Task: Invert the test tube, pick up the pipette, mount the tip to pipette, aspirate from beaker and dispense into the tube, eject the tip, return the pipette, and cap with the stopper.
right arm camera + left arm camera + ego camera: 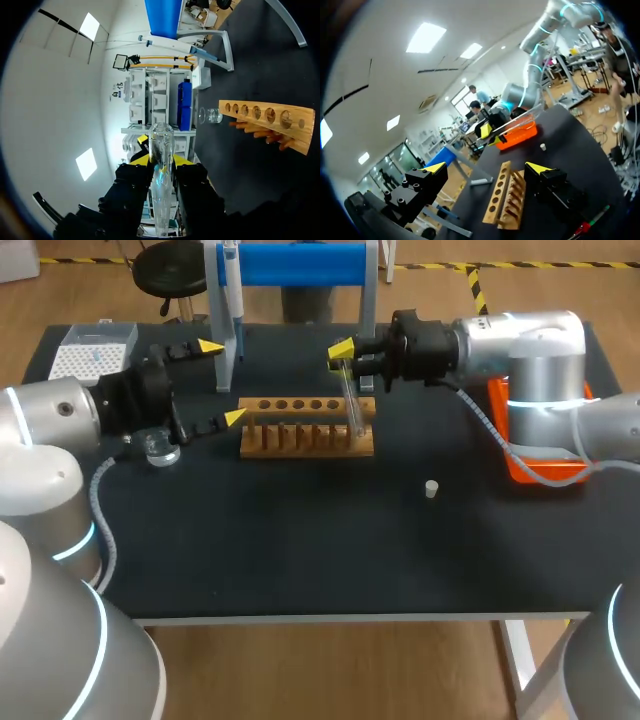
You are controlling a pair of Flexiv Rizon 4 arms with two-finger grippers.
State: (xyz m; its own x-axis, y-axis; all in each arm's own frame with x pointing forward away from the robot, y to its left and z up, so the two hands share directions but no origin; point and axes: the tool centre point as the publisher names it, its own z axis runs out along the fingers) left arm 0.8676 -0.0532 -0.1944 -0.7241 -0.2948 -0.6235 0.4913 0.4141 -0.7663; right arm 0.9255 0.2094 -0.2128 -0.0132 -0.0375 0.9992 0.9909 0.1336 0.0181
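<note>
Right gripper (340,355): clenched on test tube (352,405), which slants down to the right end of wooden rack (258,406). Left gripper (222,381): fingers spread wide, beside the rack's left end. Stopper (431,488): on table (300,540), apart from the rack

CAMERA SET-UP, THREE VIEWS

Head view: high and behind, tilted down, far enough back to show you the whole black tabletop (300,560). Left wrist view: low over the table, looking past the left gripper (486,167) and across the long wooden rack with round holes (501,197) toward your right arm (520,95). Right wrist view: tight on the clear glass test tube (161,190) in the right gripper (161,159), facing leftward along the table. All three views share the rack.
</note>
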